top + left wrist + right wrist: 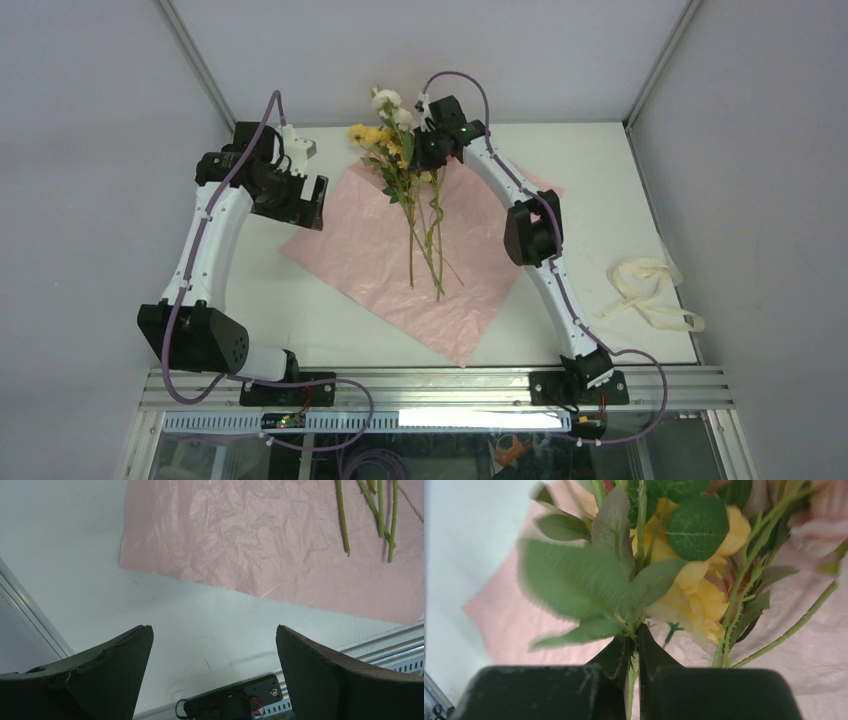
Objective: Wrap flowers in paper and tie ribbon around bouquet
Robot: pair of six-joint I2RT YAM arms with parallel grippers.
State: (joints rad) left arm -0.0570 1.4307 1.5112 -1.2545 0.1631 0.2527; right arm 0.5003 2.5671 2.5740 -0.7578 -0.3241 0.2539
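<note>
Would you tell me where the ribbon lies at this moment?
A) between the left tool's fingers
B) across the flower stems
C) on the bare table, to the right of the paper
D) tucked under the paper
C: the ribbon lies in a loose heap on the table near its right edge, clear of the paper.

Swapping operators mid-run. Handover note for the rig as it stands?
Left gripper: open, empty, hovering over bare table beside the paper's left edge.
Right gripper: shut on the flowers, on a stem just below the blooms.
Paper: spread flat, pink face up. The stems lie across it and the blooms overhang its far corner.
Ribbon: loose heap on the table's right side.
Done: flowers on the paper.
Left: wrap the flowers, tie the ribbon.
</note>
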